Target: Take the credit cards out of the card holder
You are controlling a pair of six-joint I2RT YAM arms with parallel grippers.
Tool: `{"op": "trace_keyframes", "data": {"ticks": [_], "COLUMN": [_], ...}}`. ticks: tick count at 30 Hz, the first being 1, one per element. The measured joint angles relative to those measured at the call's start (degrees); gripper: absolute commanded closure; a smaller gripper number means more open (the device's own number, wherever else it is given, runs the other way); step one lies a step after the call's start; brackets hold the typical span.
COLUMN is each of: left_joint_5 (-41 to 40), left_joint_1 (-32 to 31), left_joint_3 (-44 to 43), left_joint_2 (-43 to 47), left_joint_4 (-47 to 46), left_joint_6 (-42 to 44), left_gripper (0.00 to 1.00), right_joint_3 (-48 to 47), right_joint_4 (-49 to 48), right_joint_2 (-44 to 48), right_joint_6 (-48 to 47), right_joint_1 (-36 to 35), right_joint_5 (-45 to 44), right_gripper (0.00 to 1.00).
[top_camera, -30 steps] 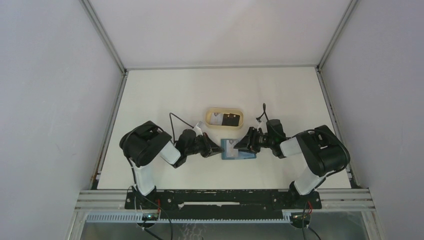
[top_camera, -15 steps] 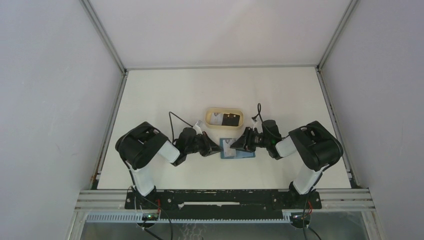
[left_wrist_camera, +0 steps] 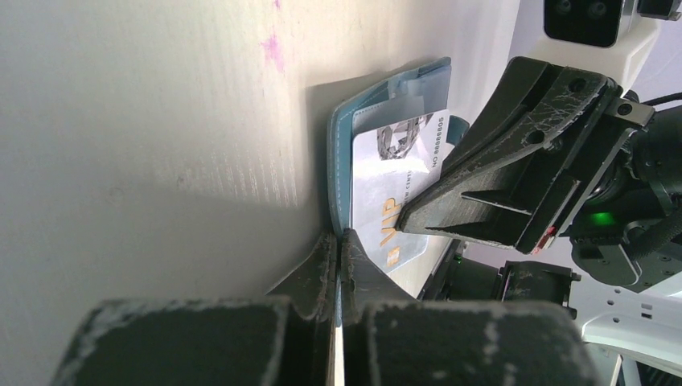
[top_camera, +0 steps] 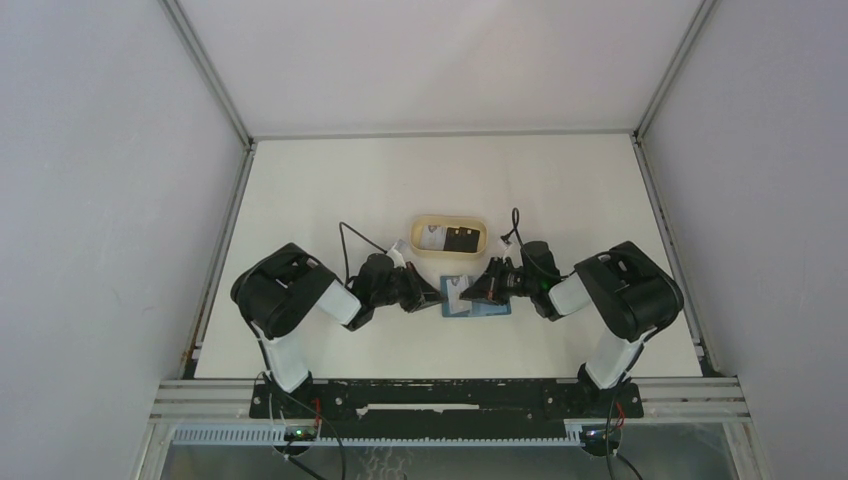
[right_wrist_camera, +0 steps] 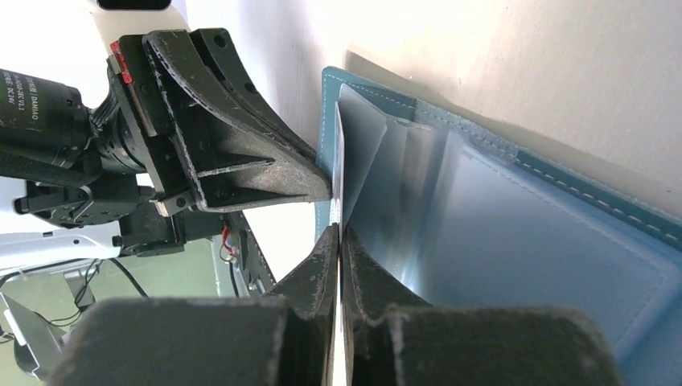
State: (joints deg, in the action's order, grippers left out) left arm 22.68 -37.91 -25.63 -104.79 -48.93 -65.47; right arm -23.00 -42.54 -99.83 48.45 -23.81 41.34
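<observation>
Right arm (top_camera: 625,290) sits closer to the left arm (top_camera: 290,295) than a second ago. The right gripper (right_wrist_camera: 338,235) has come in over the card holder (top_camera: 487,308) and now covers more of its far side. Left arm nearly unchanged; holder in the same spot.

Table (top_camera: 330,190): white. Both arms reach inward, wrists facing each other across the holder.

Tray (top_camera: 450,217): tan oval, beyond both sets of jaws, near them but apart. A pale card (top_camera: 432,237) and a black card (top_camera: 461,241) lie flat in it, side by side.

Card holder: teal, lying open on the table between the two grippers, lighter blue pockets facing up. Its left cover edge is raised off the table and runs into the left jaws.

Left gripper (left_wrist_camera: 338,240): jaws together, clamped on that raised teal edge.

VIP card (left_wrist_camera: 384,201): white with gold "VIP" lettering, just inside the pinched cover, tilted up from the pockets. Its far end appears free, in front of a clear pocket flap.

Right gripper: jaws together, pinched on the VIP card. In the right wrist view the thin card edge runs straight out from between the tips. The two grippers' tips are just beside each other, with cover and card between them; cannot tell whether they touch.

Pink smudge (left_wrist_camera: 273,50): on bare table, beyond the left jaws.
</observation>
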Motion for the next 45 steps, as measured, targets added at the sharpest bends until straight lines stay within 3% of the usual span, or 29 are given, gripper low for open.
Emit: {"op": "trace_keyframes", "data": {"ticks": [12,17,24,30,39,45], "left_joint_5": [0.0,0.0,-0.02,-1.33,-6.23,-9.68], "left_joint_1": [0.0,0.0,0.0,0.0,0.07,0.13], "left_joint_3": [0.0,0.0,0.0,0.26,0.94,-0.7], "left_joint_2": [0.0,0.0,0.09,1.66,9.22,18.14], "left_joint_4": [-0.02,-0.02,-0.02,1.81,12.5,28.92], "left_joint_6": [0.04,0.13,0.55,1.27,5.86,14.71], "left_gripper": [1.0,1.0,1.0,1.0,1.0,1.0], "right_joint_3": [1.07,2.27,2.4,-2.97,-17.38,-27.43], "right_joint_4": [8.46,10.8,17.38,23.5,29.55,31.8], "right_joint_2": [6.8,8.61,18.1,24.98,18.71,9.6], "right_joint_6": [-4.42,-5.62,-6.78,-8.5,-11.58,-13.07], "right_joint_1": [5.18,6.25,6.97,6.88,4.24,1.11], "right_joint_5": [-0.33,-0.17,-0.42,-1.77,-5.55,-8.13], "right_gripper": [0.84,1.0,1.0,1.0,1.0,1.0]}}
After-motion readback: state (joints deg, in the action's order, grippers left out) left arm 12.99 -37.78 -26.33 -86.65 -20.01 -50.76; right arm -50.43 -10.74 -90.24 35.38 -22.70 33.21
